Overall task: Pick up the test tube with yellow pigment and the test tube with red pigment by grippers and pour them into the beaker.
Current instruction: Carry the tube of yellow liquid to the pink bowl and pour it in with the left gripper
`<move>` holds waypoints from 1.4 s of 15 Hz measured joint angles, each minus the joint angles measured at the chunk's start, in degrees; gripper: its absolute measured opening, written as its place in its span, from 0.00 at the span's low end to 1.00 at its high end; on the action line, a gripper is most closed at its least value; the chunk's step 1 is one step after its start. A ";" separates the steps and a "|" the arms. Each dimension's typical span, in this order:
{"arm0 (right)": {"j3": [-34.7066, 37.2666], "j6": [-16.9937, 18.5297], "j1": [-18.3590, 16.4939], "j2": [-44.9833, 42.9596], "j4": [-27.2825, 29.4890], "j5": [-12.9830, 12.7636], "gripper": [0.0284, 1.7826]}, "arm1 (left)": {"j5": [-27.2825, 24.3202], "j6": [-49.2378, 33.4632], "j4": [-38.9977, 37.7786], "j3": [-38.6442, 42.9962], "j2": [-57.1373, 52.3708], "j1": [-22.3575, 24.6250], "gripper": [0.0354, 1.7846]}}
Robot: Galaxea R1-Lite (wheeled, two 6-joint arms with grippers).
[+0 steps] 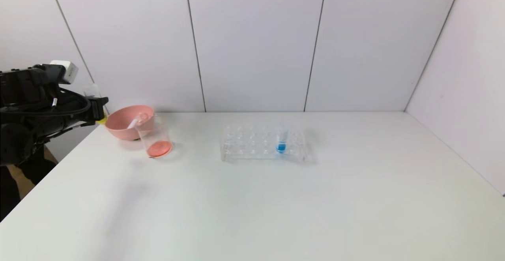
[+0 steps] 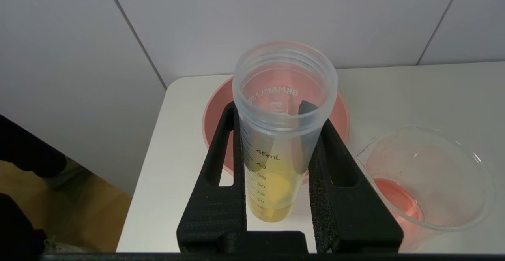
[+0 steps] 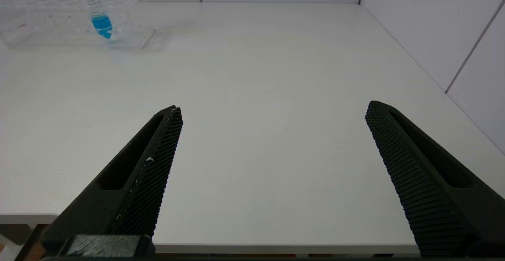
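Observation:
My left gripper [image 1: 98,110] is at the table's far left, shut on the test tube with yellow pigment [image 2: 272,182], held upright with its open mouth up. In the left wrist view its fingers [image 2: 221,166] clamp the tube's sides above the pink bowl's near rim. The beaker [image 1: 156,136] stands just right of the bowl with red-orange liquid in its bottom; it also shows in the left wrist view [image 2: 453,162]. A pale slim tube [image 1: 135,122] lies in the bowl; I cannot tell its contents. My right gripper [image 3: 274,107] is open and empty over the table's front edge.
The pink bowl [image 1: 122,128] sits at the back left corner. A clear tube rack [image 1: 244,146] stands mid-table and holds a blue-tipped tube [image 1: 281,140]. The white table [image 1: 315,205] is walled at the back and right.

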 joint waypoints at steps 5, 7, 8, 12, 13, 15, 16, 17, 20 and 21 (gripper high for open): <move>0.00 -0.02 0.00 0.01 0.00 0.00 0.95 | -11.58 4.01 0.28 -1.67 1.13 2.26 0.24; 0.00 -0.02 0.00 0.00 0.00 0.00 0.95 | -18.25 6.60 0.59 -2.54 1.82 3.77 0.24; 0.00 -0.02 0.00 0.00 0.00 0.00 0.95 | -20.86 7.62 1.30 -3.00 2.12 4.29 0.24; 0.00 -0.02 0.00 0.00 0.00 0.00 0.95 | -22.88 10.70 5.94 -4.63 2.57 4.74 0.24; 0.00 0.00 0.00 0.00 0.00 0.00 0.95 | -22.97 11.53 6.35 -4.95 2.68 4.68 0.24; -0.02 0.00 0.00 0.00 0.00 0.00 0.95 | -23.63 14.51 6.42 -5.45 3.17 4.57 0.24; -0.02 0.00 0.00 0.00 0.00 0.00 0.95 | -24.56 15.66 6.45 -5.78 3.52 4.57 0.24; -0.02 -0.02 0.00 0.00 -0.02 0.00 0.95 | -25.93 16.46 6.42 -5.95 3.91 4.68 0.24; -0.02 -0.02 0.00 0.00 0.00 0.00 0.95 | -28.66 19.21 6.46 -5.92 4.58 4.73 0.24; -0.02 -0.02 0.00 0.00 0.00 0.00 0.95 | -28.78 19.42 6.49 -6.01 4.69 4.71 0.24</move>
